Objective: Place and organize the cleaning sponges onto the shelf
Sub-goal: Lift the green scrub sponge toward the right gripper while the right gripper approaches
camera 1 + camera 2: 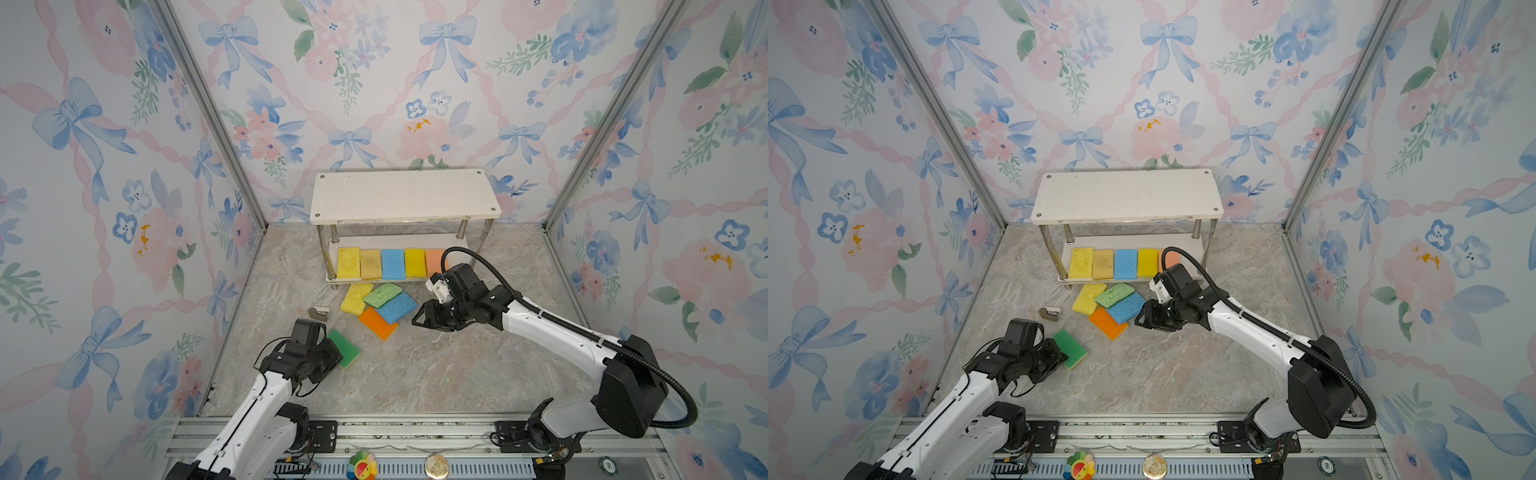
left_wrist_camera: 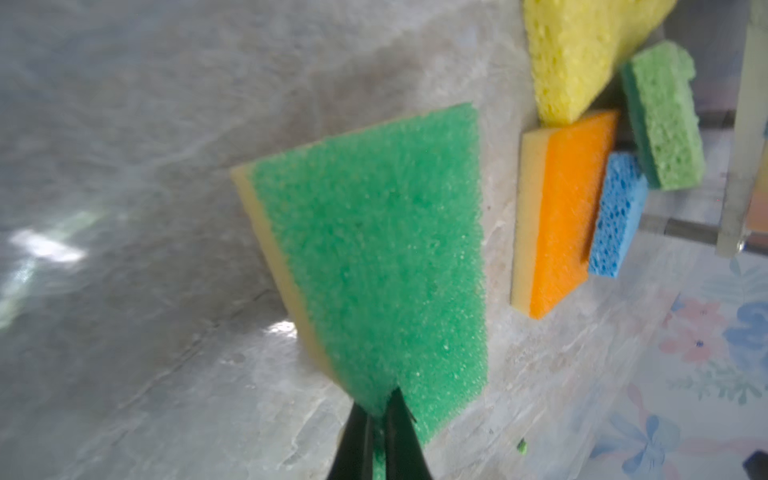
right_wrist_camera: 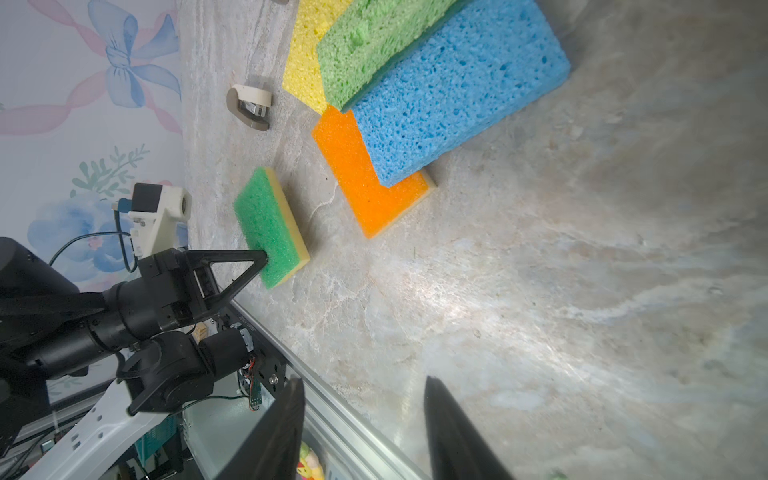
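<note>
White two-tier shelf with shiny metal corner posts, backed against a flowered wall on a marble-patterned floor.

On shelf's lower board, a neat side-by-side row of five flat foam sponges, from shelf's left end:
- yellow sponge
- stained tan-yellow sponge
- blue sponge
- second yellow sponge
- peach sponge, partly hidden behind the right arm's black cable

Just in front of shelf, an overlapping pile of four more. Loose yellow sponge nearest shelf's left post. Light green sponge on top. Loose blue sponge under the green one and across an orange sponge with pale backing.

Farther out from shelf, dark green scouring sponge with yellow foam backing. One corner pinched between the pressed-together fingers of left gripper. Lifted or resting on floor, cannot tell.

Right gripper in front of shelf's right end, beside the pile, jaws spread, nothing between them.

Small grey-brown and white stapler just left of the pile.
</note>
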You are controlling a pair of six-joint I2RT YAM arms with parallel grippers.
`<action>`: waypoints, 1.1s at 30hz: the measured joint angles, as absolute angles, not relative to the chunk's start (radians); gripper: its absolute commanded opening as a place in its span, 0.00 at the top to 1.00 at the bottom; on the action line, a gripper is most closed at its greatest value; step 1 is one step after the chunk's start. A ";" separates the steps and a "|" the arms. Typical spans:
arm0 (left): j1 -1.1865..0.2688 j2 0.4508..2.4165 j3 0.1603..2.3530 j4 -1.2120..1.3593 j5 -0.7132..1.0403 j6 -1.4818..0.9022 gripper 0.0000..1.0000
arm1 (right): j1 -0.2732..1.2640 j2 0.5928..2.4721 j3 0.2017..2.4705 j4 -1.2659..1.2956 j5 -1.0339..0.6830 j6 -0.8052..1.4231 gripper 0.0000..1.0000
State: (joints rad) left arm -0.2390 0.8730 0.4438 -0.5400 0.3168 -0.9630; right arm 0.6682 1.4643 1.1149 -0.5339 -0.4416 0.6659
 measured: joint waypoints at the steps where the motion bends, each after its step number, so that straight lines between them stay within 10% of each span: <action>1: -0.258 0.906 0.486 -0.530 0.348 -0.918 0.89 | 0.658 1.464 1.131 -0.556 -0.451 0.651 0.44; 10: -0.383 1.043 0.846 -0.440 0.582 -0.648 0.92 | 0.681 1.459 1.265 -0.689 -0.533 0.583 0.36; 33: -0.412 1.076 0.873 -0.413 0.662 -0.614 0.95 | 0.730 1.384 1.238 -0.570 -0.532 0.684 0.38</action>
State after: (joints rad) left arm -0.4122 1.0760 0.8734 -0.4126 0.6624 -0.6136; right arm 0.7296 1.3842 1.2381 -0.5701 -0.5316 0.6838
